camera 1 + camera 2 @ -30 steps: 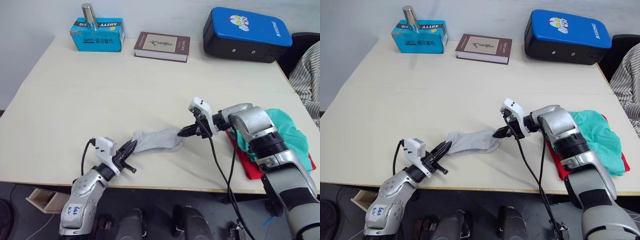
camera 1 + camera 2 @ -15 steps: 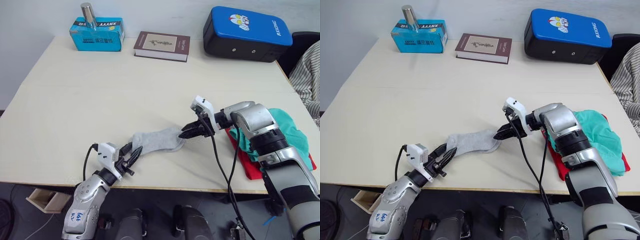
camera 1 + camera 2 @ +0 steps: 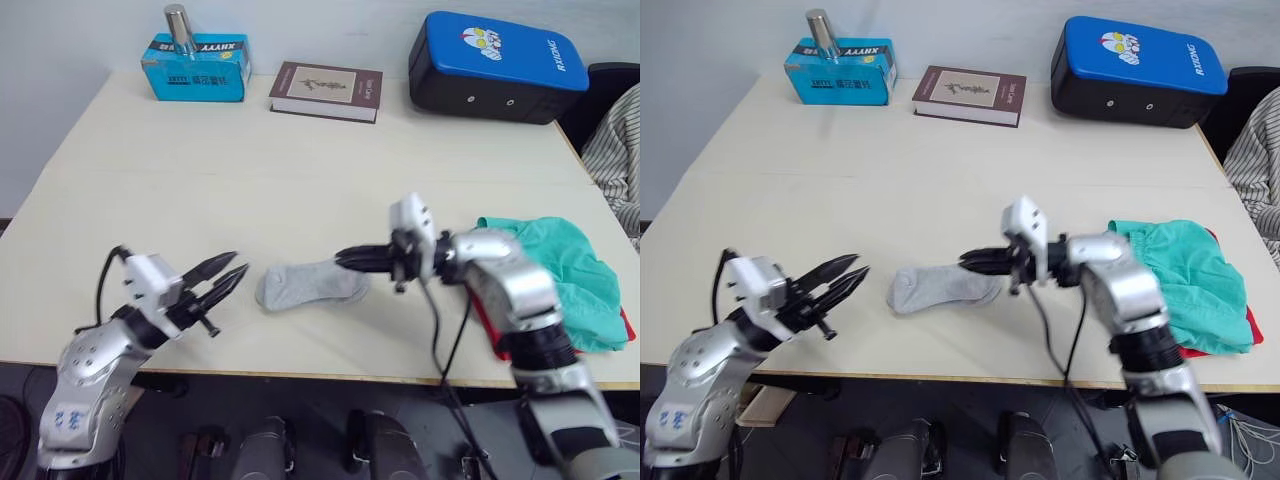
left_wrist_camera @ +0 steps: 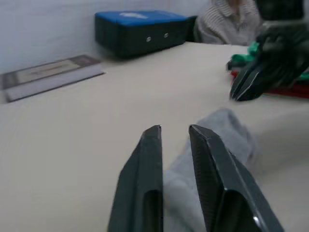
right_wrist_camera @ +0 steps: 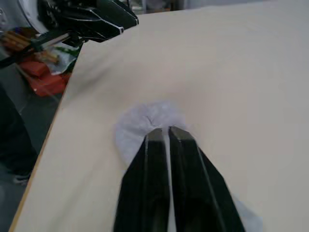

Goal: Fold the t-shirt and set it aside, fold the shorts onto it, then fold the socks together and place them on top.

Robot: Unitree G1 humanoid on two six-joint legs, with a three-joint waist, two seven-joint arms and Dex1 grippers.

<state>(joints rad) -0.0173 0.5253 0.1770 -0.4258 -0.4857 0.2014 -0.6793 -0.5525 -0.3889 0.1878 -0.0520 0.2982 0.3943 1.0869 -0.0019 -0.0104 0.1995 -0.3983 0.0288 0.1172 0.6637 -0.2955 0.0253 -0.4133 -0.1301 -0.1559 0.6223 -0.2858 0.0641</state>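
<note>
Near the front edge of the table (image 3: 250, 180), head views: socks (image 3: 312, 285) lying flat as one grey bundle, roughly centred between both grippers. Left gripper (image 3: 228, 273) just off the socks' left end, not touching, fingers spread slightly apart, nothing held. Right gripper (image 3: 345, 260) above the socks' right end, fingers close together and pointing left, nothing visibly pinched. Shorts (image 3: 560, 275) heaped at the right edge of the table on top of the t-shirt (image 3: 625, 325), red showing only as a strip under the teal. At the back: blue box (image 3: 195, 68) with a metal cylinder (image 3: 178, 22) standing on it, book (image 3: 325, 90) beside it, blue-and-black case (image 3: 497, 65) further right. Striped sleeve of a person (image 3: 620, 150) at the far right edge.

Left wrist view: left gripper (image 4: 175, 133) with a narrow gap between the two fingers, empty. Socks (image 4: 217, 140) ahead on the table, past the fingertips. Right gripper (image 4: 241, 89) beyond the socks, dark tips angled down. Shorts (image 4: 241, 59) and a red strip of t-shirt (image 4: 285, 91) behind it. Book (image 4: 48, 77) and case (image 4: 140, 31) further back.

Right wrist view: right gripper (image 5: 165, 133) with fingers nearly touching, only a thin slit between them, over the socks (image 5: 145, 123); cannot tell whether the tips touch the fabric. Left gripper (image 5: 113, 17) well beyond, near the table edge.
</note>
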